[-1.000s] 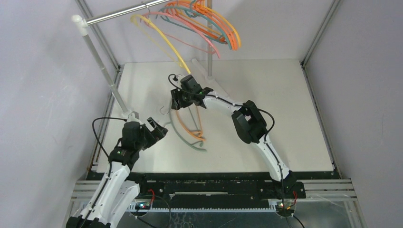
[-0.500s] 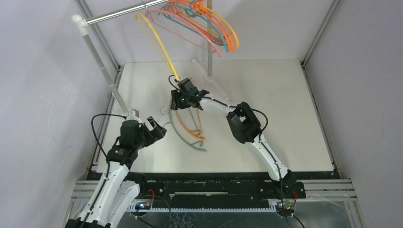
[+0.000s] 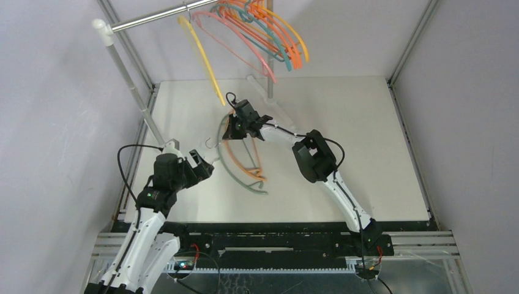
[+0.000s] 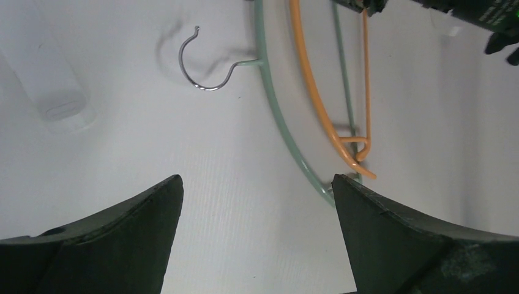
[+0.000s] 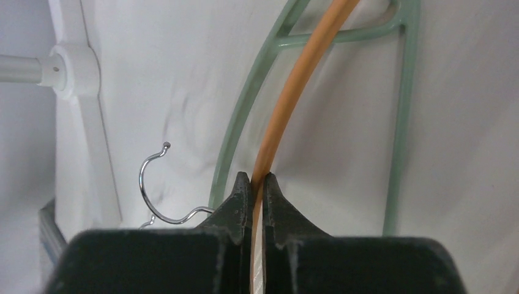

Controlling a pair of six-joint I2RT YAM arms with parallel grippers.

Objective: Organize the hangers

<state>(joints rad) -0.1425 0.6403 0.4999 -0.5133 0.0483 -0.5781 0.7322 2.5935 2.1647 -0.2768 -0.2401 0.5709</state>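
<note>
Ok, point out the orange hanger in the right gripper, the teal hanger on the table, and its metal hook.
orange hanger (image 5: pixel 286 101), right wrist view, curved arm
teal hanger (image 5: pixel 399 122), right wrist view, straight bar
metal hook (image 4: pixel 205 89), left wrist view, bottom bend

White table (image 3: pixel 367 135): lies flat beneath my left gripper (image 4: pixel 257 193) and my right gripper (image 5: pixel 257 184). Silver rail (image 3: pixel 153 20): high above and beyond both. White post (image 3: pixel 125 76): slants from the rail's end down to a foot (image 4: pixel 58 92) ahead and left of my left gripper. White fitting (image 5: pixel 76 70): ahead-left of my right gripper, on the table. Grey walls (image 3: pixel 471 122) and metal struts (image 3: pixel 410 43): far side and flanks.
</note>
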